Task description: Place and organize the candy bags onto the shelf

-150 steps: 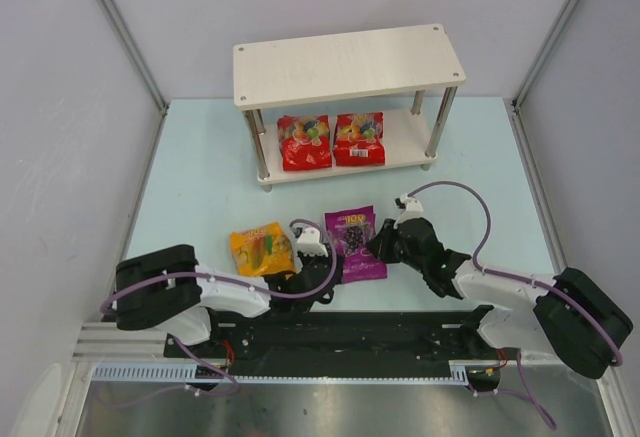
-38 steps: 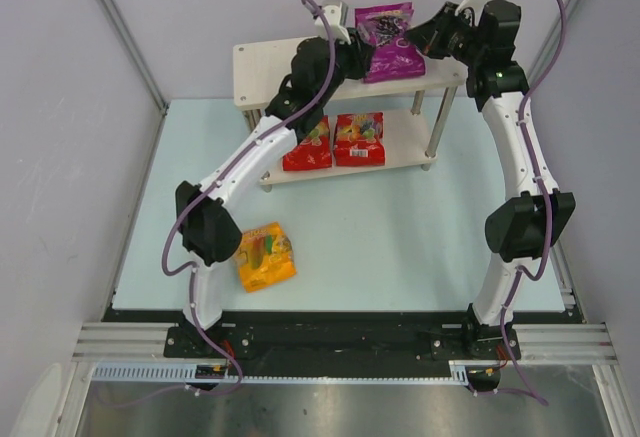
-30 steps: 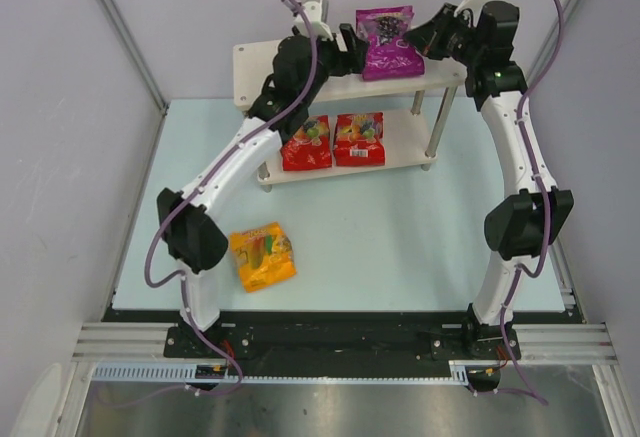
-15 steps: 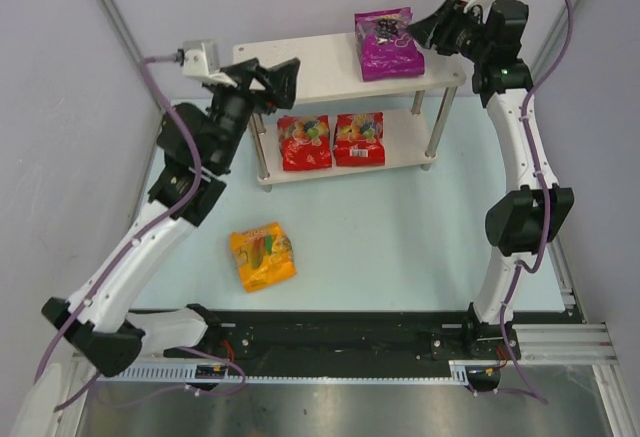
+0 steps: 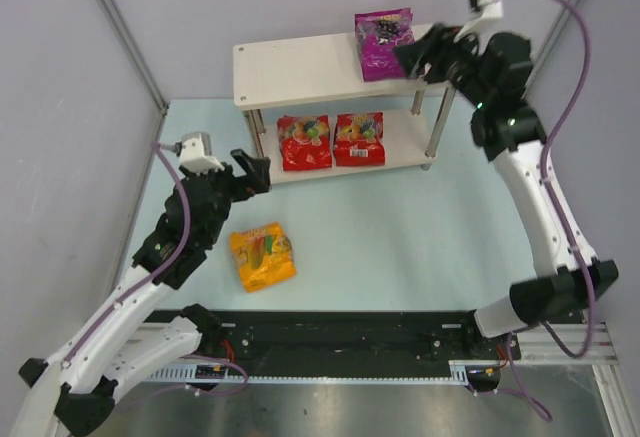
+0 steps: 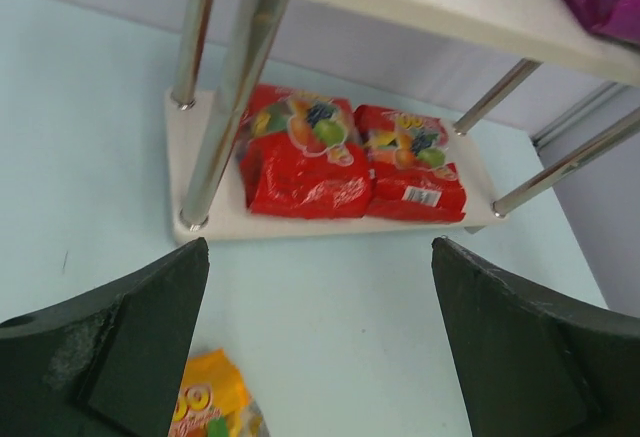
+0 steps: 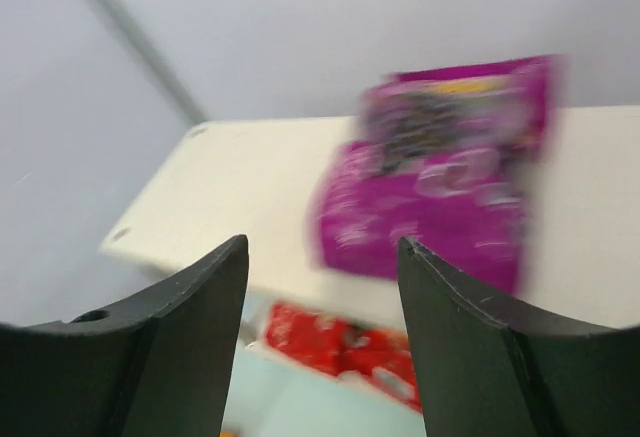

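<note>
— Where is open room seen on the shelf (image 5: 300,62)?
— The left stretch of the top board is left open; the purple bag (image 5: 383,32) is laid at its right end. Two red bags (image 5: 304,143) are set side by side on the lower board (between the metal posts (image 5: 258,142)).
— And on the table (image 5: 420,247)?
— One orange-yellow bag (image 5: 262,255) is found there, near the left gripper (image 5: 252,172), whose fingers are spread with nothing held. The right gripper (image 5: 412,57) is parted too, just beside the purple bag; four bags are counted

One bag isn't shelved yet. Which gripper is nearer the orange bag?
Left. The left gripper hovers just beyond the orange bag; the right gripper is up at the shelf top.
</note>
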`<state>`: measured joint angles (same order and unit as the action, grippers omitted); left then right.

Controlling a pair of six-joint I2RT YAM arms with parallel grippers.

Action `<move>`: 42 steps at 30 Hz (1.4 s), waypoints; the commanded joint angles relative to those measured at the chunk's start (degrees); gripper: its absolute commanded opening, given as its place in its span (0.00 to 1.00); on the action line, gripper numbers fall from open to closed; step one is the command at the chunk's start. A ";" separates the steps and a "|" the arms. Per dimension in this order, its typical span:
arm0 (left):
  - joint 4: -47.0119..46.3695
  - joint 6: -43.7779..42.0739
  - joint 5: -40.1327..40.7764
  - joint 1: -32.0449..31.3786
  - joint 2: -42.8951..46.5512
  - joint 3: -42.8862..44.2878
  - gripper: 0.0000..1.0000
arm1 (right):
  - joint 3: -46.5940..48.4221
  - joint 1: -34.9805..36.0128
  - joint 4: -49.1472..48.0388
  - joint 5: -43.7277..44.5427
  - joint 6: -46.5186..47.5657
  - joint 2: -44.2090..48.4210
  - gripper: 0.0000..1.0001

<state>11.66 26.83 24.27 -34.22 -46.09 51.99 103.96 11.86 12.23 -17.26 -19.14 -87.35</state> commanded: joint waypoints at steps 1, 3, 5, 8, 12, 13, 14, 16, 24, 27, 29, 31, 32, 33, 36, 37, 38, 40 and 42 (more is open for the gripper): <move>8.37 7.00 5.17 0.03 7.31 -5.48 0.98 | -15.24 14.46 -3.25 9.67 5.51 10.60 0.65; 10.82 10.06 7.01 0.03 11.61 -9.78 0.98 | -20.79 20.28 -5.54 13.11 5.51 13.77 0.65; 12.94 12.18 7.98 0.03 14.26 -13.64 0.97 | -27.04 27.41 -6.16 15.84 4.21 14.14 0.65; 16.90 16.14 8.51 0.03 17.87 -17.69 0.97 | -33.64 34.89 -7.74 17.08 1.92 10.73 0.65; 20.67 22.37 9.48 0.03 22.08 -22.27 0.97 | -38.74 41.40 -11.34 16.20 -2.64 4.13 0.67; 20.94 23.00 9.30 0.03 23.48 -22.98 0.97 | -40.05 42.01 -12.13 15.77 -3.97 1.77 0.68; 21.12 23.53 8.95 0.03 23.93 -24.20 0.96 | -41.89 43.24 -15.62 15.76 -5.46 0.70 0.69; 22.17 24.76 7.90 0.03 24.46 -24.82 0.96 | -43.93 44.12 -18.80 14.54 -8.63 -1.32 0.73; 29.20 30.90 7.10 -0.94 27.79 -27.20 0.96 | -45.16 46.76 -26.37 8.64 -15.58 -10.82 0.80; 30.35 33.10 6.32 -1.73 29.90 -29.57 0.96 | -45.16 47.82 -28.31 8.12 -16.28 -12.05 0.81; 29.92 34.07 5.61 -2.78 30.35 -31.58 0.96 | -45.16 48.08 -29.45 7.59 -17.24 -13.01 0.81; 29.65 35.92 5.70 -3.83 30.18 -32.65 0.96 | -45.08 48.00 -30.24 6.71 -17.95 -14.60 0.81; 29.47 36.53 6.22 -5.23 29.74 -33.35 0.96 | -45.16 48.17 -31.03 6.36 -18.56 -15.12 0.81; 29.39 38.19 6.66 -5.94 29.30 -33.61 0.97 | -45.08 48.08 -31.56 5.57 -18.74 -15.65 0.81; 29.47 40.83 8.59 -8.75 27.02 -34.32 0.97 | -45.16 48.17 -33.58 3.90 -20.06 -18.11 0.79; 29.30 41.19 9.38 -10.07 25.79 -34.32 0.97 | -45.08 48.08 -34.11 3.72 -20.41 -19.07 0.78; 29.04 41.63 9.65 -10.69 25.35 -34.41 0.97 | -45.08 48.08 -34.29 3.46 -20.68 -19.69 0.74; 28.95 42.86 10.53 -12.27 24.64 -34.50 0.97 | -45.16 47.91 -34.73 2.49 -21.12 -20.84 0.66; 28.51 43.48 10.88 -13.15 24.38 -34.85 0.96 | -45.16 47.91 -34.73 2.23 -21.21 -20.93 0.50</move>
<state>41.28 66.39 32.58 -45.45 -21.02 17.56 58.57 59.64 -19.73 -12.82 -38.59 -106.89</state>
